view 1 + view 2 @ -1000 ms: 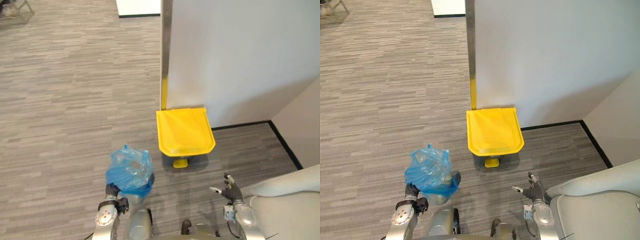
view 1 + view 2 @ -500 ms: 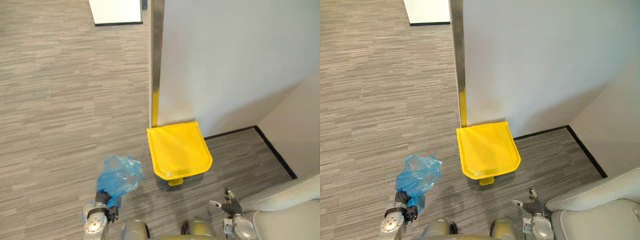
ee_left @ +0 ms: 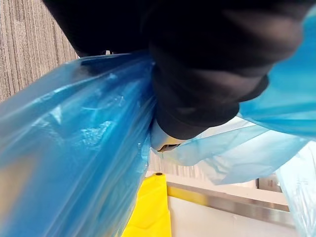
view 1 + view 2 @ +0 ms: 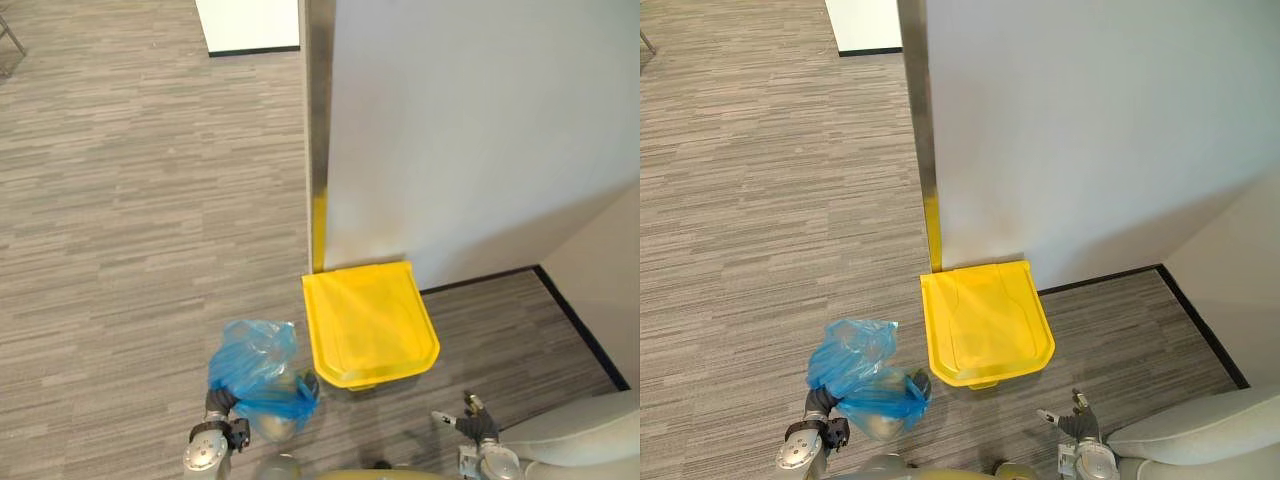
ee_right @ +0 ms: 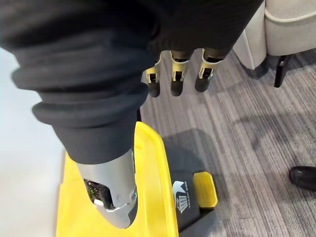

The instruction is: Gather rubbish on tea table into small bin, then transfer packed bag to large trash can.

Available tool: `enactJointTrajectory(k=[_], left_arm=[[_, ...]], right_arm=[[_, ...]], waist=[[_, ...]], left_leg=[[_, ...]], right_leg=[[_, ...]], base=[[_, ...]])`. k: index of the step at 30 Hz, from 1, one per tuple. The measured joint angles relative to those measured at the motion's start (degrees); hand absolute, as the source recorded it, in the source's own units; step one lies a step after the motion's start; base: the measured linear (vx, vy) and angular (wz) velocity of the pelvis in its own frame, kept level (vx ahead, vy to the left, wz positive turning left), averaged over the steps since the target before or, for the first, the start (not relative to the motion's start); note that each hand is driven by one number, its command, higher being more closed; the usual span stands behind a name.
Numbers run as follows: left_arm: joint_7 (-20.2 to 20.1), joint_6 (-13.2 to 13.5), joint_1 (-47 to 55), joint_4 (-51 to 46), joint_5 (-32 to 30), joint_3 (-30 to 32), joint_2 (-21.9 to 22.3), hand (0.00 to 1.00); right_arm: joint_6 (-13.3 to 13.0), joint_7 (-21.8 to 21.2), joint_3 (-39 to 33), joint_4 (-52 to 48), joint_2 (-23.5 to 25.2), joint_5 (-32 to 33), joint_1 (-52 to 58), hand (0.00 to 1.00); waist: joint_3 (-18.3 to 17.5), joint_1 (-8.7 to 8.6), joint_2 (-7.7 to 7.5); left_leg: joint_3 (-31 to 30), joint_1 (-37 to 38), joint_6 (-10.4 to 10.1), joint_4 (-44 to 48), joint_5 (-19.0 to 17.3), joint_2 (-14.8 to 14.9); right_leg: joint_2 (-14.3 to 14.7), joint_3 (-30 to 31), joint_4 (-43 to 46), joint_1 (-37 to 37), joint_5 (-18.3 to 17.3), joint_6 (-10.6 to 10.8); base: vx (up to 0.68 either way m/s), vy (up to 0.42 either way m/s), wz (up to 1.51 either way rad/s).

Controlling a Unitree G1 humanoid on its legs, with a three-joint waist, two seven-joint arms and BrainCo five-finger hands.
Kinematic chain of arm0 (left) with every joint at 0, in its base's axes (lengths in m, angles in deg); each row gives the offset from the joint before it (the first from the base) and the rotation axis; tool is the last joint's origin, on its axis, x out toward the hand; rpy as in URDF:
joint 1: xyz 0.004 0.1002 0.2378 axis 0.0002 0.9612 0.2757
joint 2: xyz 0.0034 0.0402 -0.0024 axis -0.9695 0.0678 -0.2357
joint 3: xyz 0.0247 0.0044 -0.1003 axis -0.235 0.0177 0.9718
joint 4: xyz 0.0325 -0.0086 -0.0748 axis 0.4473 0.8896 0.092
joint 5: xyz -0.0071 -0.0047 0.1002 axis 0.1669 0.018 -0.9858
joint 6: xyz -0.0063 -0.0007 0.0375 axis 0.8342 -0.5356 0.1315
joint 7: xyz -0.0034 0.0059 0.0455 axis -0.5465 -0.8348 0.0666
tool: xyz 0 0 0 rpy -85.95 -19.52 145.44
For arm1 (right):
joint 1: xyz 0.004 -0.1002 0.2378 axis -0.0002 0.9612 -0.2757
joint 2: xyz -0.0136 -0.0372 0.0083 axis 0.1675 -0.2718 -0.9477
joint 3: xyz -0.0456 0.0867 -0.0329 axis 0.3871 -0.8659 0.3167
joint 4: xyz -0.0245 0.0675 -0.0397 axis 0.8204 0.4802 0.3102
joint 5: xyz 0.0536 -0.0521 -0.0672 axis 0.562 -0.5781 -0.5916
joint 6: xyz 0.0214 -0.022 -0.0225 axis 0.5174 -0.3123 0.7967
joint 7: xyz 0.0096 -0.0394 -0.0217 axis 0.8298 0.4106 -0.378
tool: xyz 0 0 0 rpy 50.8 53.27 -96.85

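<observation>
While left hand (image 4: 218,404) grips, blue bag (image 4: 255,362) bunched above it

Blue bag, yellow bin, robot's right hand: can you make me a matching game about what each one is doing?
Things:
1. blue bag
2. yellow bin
3. right hand

States:
A. lid shut, standing by the white wall
B. fingers straight, holding nothing
C. gripped by the left hand

Right pairs: 1-C, 2-A, 3-B.
</observation>
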Motion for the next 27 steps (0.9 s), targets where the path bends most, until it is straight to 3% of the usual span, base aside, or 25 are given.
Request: enactJointTrajectory(k=[3, 5, 6, 8, 10, 11, 13, 14, 16, 17, 18, 19, 21, 25, 27], left_arm=[[0.09, -0.02, 0.31, -0.13, 0.05, -0.03, -0.01, 1.0], [0.12, -0.03, -0.04, -0.63, 0.05, -0.02, -0.02, 1.0], [0.32, 0.0, 0.16, -1.89, 0.04, -0.03, -0.17, 1.0], [1.22, -0.19, -0.47, -1.86, 0.06, 0.06, -1.33, 1.0], [1.32, -0.24, -0.88, -1.78, 0.08, -0.12, -2.62, 1.0], [1.33, -0.22, -2.02, -1.77, 0.09, -0.12, -3.0, 1.0], [1.5, 0.01, -4.17, -1.7, 0.09, -0.5, -3.34, 1.0], [1.56, 0.03, -5.17, -1.8, 0.09, -0.69, -3.44, 1.0], [1.42, 0.18, -8.14, -1.9, 0.05, -2.67, -2.87, 1.0], [1.43, 0.26, -8.41, -2.02, 0.05, -2.79, -2.72, 1.0], [1.55, 0.33, -8.95, -2.05, 0.06, -2.98, -2.95, 1.0], [1.56, 0.27, -9.97, -1.86, 0.05, -2.98, -2.97, 1.0], [1.54, 0.04, -10.09, -1.78, 0.05, -3.5, -1.63, 1.0], [1.11, -0.02, -9.68, -1.73, -0.02, -5.29, 0.27, 1.0], [1.06, -0.03, -9.52, -1.3, -0.03, -5.71, 0.25, 1.0]], right_arm=[[0.08, 0.04, 0.25, -0.05, 0.04, 0.0, -2.09, 0.0], [0.11, 0.07, 0.26, -1.78, 0.1, 0.01, -2.53, 0.0], [-0.02, 0.08, 0.24, -4.01, -0.04, 0.0, -2.75, 0.0], [0.08, 0.07, 0.39, -4.74, 0.46, -0.01, -3.59, 0.0], [0.09, 0.17, 0.28, -5.14, 0.44, -0.02, -3.2, 0.0], [0.26, 0.35, 0.22, -5.17, 0.34, -0.03, -3.03, 0.0], [1.17, 0.93, 0.16, -5.59, -0.19, -0.03, -2.62, 0.0], [1.28, 1.15, 0.1, -6.24, -0.32, -0.03, -2.89, 0.0], [1.3, 1.36, -2.13, -8.64, -0.86, -0.01, -2.02, 0.0], [1.36, 1.33, -2.46, -8.6, -0.84, 0.01, -2.02, 0.0], [1.26, 1.31, -2.55, -9.63, 0.0, 0.25, -1.88, 0.0], [0.91, 1.68, -3.46, -10.34, 0.14, 0.79, -1.73, 0.0], [2.22, 1.45, -5.11, -9.86, 0.65, 1.95, -1.95, 0.0], [2.11, 1.18, -4.94, -9.76, 1.84, 2.55, -2.4, 0.0], [2.1, 1.12, -4.88, -8.74, 2.48, 3.52, -2.0, 0.0]], waist=[[0.19, 0.05, -0.02], [0.63, 0.0, 0.19], [2.34, 0.03, 1.14], [3.71, 0.2, -0.47], [3.87, 0.03, -0.67], [4.69, -0.06, -0.74], [5.38, 0.05, 0.24], [5.68, 0.43, -0.23], [8.35, -1.12, 0.76], [8.26, -0.87, 0.84], [7.59, -0.55, -0.12], [7.76, -1.72, -0.02], [7.83, -1.71, 0.99], [7.13, -2.13, 1.32], [5.79, -3.69, 1.81]], left_leg=[[0.19, -0.1, 0.24, 1.42, -0.22, 0.09], [0.17, 0.74, 1.66, 1.78, -1.11, 0.31], [-0.54, 2.94, 3.41, 0.9, -4.35, 0.36], [-0.63, 4.0, 4.15, 4.0, -7.97, -0.54], [-0.66, 4.18, 4.26, 7.5, -10.45, -0.53], [-0.91, 4.47, 3.97, 8.72, -11.19, -1.02], [-3.46, 5.6, 2.52, 9.38, -12.49, -1.51], [-4.22, 5.93, 2.0, 9.22, -12.76, -1.72], [-10.69, 7.84, 1.43, 7.34, -11.92, -3.88], [-11.61, 7.93, 1.42, 7.4, -11.96, -3.88], [-14.12, 5.85, 0.6, 10.09, -12.42, -4.01], [-16.62, 3.25, -1.02, 14.13, -13.84, -3.46], [-18.21, 1.38, -2.22, 16.85, -14.7, -0.52], [-19.55, 0.65, -2.97, 15.76, -14.3, 2.33], [-21.33, -0.58, -4.68, 13.64, -13.31, 3.15]], right_leg=[[-0.23, 0.62, 4.55, -1.96, 0.77, 0.07], [-0.63, 0.42, 14.55, -6.33, 0.75, 0.07], [-1.1, -0.33, 26.63, -12.3, -2.08, 1.21], [-2.16, -0.86, 29.31, -16.49, -6.9, 0.55], [-1.79, -2.68, 25.67, -21.27, -6.65, 1.33], [-1.59, -3.79, 19.64, -23.48, -3.71, 1.52], [-2.36, -1.37, 16.23, -18.3, 0.63, 1.63], [-2.61, -1.09, 17.11, -18.15, 2.98, 1.86], [-4.11, 3.63, 29.55, -20.61, 0.38, 1.47], [-3.35, 5.3, 31.34, -21.74, -1.95, 1.97], [-2.05, 7.93, 30.16, -21.02, -5.72, 1.66], [-2.59, 6.82, 29.19, -19.99, -9.62, 2.8], [-0.71, 3.82, 30.9, -19.66, -10.97, 0.8], [2.17, 2.15, 29.24, -19.54, -11.66, -0.41], [2.49, 0.38, 27.7, -19.8, -11.29, -1.12]], base=[[0.02, 0.096, -0.1], [-0.01, 0.095, -0.09], [-0.01, 0.076, -0.09], [-0.01, 0.048, -0.11], [0.06, -0.003, 0.06], [0.15, -0.049, 0.36], [0.27, -0.065, 0.45], [0.27, -0.076, 0.78], [0.21, -0.103, 1.19], [0.24, -0.16, 0.88], [0.25, -0.226, 0.8], [0.25, -0.233, 0.86], [0.2, -0.246, 0.54], [0.12, -0.175, 0.08], [0.06, -0.111, 0.3]])
